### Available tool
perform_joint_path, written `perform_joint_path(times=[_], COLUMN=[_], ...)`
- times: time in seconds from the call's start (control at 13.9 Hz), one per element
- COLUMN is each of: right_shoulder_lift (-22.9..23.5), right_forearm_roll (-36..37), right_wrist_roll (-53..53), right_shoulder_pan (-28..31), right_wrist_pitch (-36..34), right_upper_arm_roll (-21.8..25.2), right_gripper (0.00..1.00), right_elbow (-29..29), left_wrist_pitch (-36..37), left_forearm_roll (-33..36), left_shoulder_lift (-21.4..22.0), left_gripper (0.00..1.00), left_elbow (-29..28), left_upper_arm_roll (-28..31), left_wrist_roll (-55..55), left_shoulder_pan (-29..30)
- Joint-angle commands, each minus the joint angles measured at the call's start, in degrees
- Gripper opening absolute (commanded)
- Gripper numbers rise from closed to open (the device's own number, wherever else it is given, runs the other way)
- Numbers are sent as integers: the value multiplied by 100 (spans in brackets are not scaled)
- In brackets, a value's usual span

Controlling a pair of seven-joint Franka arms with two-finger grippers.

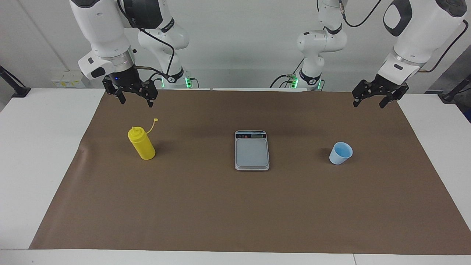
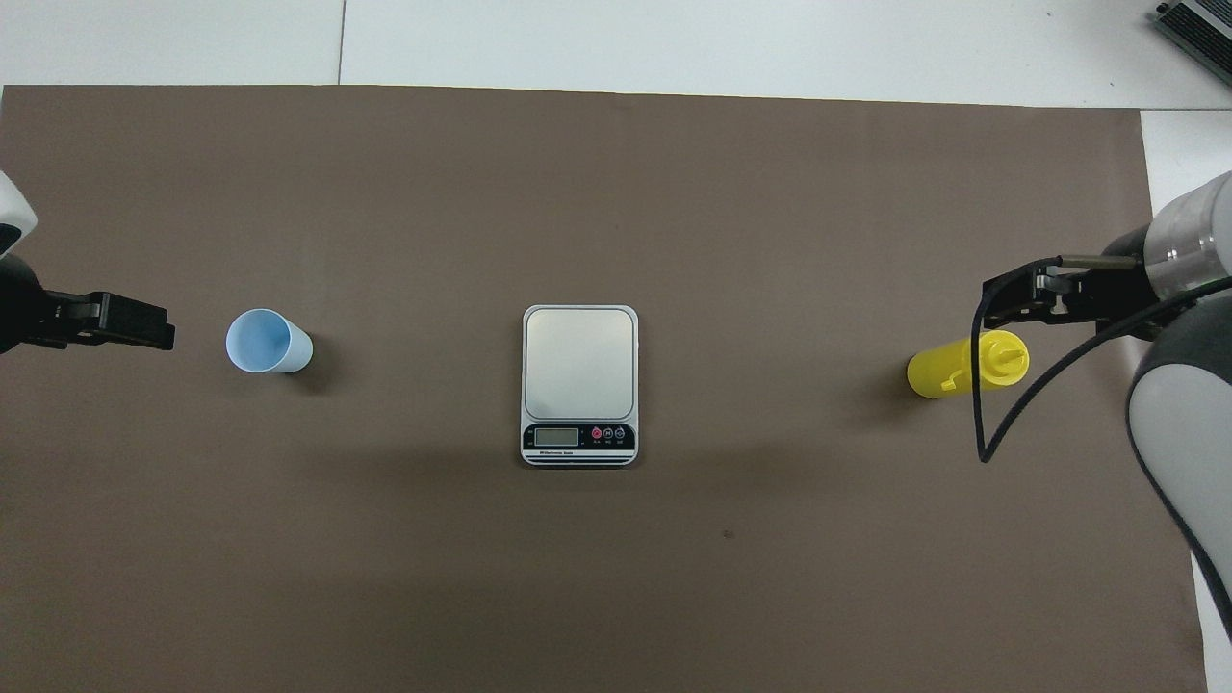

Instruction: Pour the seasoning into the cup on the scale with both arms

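Note:
The yellow squeeze bottle (image 1: 141,145) stands upright toward the right arm's end of the table, its cap hanging open on its tether; it also shows in the overhead view (image 2: 962,367). My right gripper (image 1: 135,103) hangs open and empty in the air above it (image 2: 999,296), not touching. The light-blue cup (image 1: 340,153) stands upright toward the left arm's end (image 2: 268,341). My left gripper (image 1: 368,105) (image 2: 154,329) hangs open and empty, raised beside the cup. The silver-grey scale (image 1: 252,151) lies between bottle and cup (image 2: 579,366), nothing on it.
A brown mat (image 1: 235,206) covers most of the white table (image 1: 40,147). A dark ribbed object (image 2: 1195,23) lies at the table's corner farthest from the robots, at the right arm's end.

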State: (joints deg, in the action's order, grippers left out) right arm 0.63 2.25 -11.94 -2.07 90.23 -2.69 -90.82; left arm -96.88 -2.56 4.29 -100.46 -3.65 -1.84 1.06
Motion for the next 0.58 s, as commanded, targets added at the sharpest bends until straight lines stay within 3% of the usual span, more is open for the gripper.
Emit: perform_joint_path(times=[0.0, 0.22, 0.5], right_shoulder_lift=[-10, -10, -10], right_forearm_roll=[-128, -128, -128], right_wrist_roll=[130, 130, 130], right_shoulder_pan=[40, 84, 93], right_wrist_pitch=[-67, -67, -67], right_upper_arm_roll=[-3, -3, -3], right_gripper=[100, 100, 100], right_elbow=[39, 47, 38], left_wrist_pitch=[-638, -1550, -2384], left_forearm_roll=[-43, -43, -43], left_shoulder_lift=[257, 135, -375], left_gripper=[100, 100, 100], left_elbow=[-667, -1457, -1870], left_upper_arm_roll=[-22, -31, -40], left_wrist_roll=[-27, -27, 656], left_shoulder_pan=[105, 386, 466])
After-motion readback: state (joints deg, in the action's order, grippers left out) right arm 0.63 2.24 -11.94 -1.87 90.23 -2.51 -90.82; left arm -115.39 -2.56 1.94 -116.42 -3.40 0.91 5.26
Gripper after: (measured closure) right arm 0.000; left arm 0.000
